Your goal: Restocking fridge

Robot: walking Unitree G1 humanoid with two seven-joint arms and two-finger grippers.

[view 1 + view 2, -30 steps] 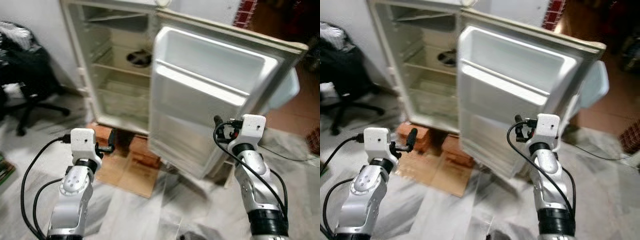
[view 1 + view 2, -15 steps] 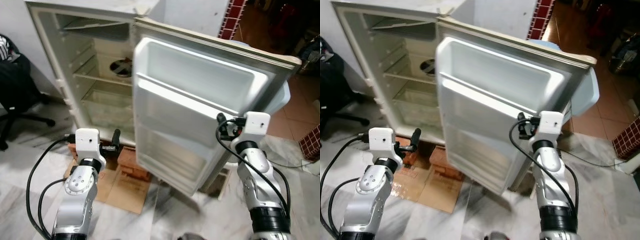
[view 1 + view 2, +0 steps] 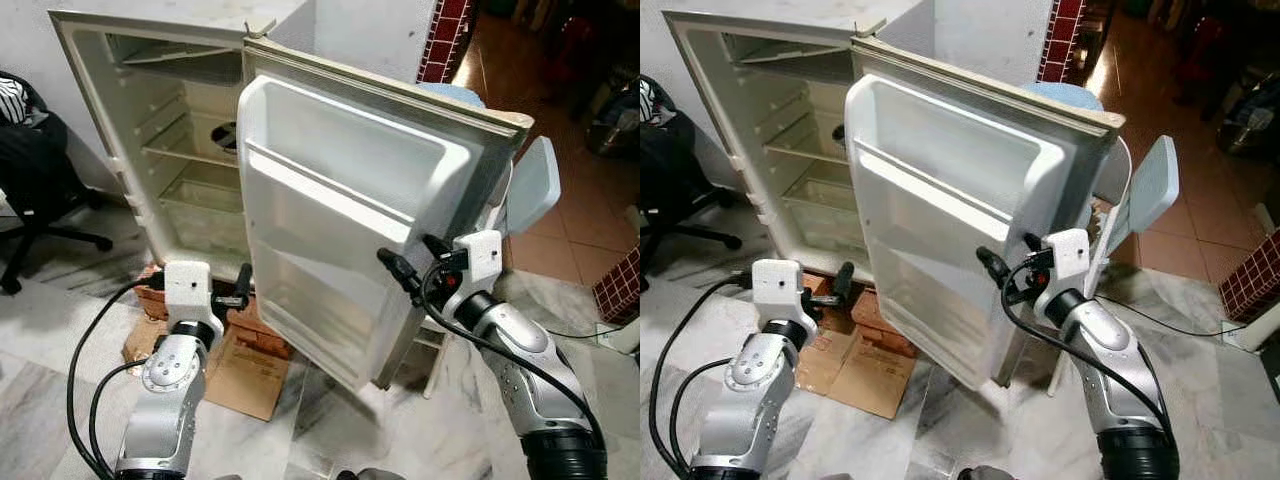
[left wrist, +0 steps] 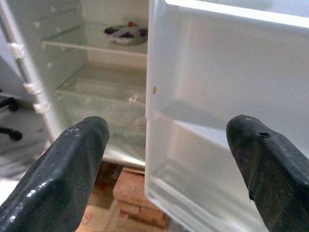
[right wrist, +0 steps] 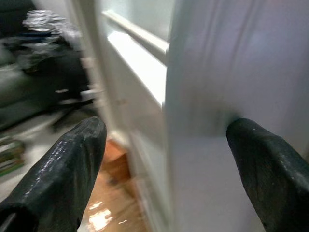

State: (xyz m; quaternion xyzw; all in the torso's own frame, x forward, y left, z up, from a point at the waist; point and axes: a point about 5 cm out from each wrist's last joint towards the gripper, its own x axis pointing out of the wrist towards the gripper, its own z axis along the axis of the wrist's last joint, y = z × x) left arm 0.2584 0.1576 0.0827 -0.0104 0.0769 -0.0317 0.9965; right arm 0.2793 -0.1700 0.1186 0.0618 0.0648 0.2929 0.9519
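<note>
- Honestly, our right end effector sat spread open, straddling the fridge door's free edge; one sideways slip and we'd have lost it or swung it shut.
- Left end effector hung open, holding nothing, near the bricks under the fridge.
- Office chair and cardboard crowded the floor.

From my seat the half-open white fridge door hides most of the right side of the white fridge cabinet, so I can't see what's on those shelves past it. There's a dark round dish on a shelf, half covered by the door in the head views, and I can't tell what's in it. The right wrist view is blurry, with the black office chair just a dark smear. That chair is cut off at the frame's edge too.
</note>
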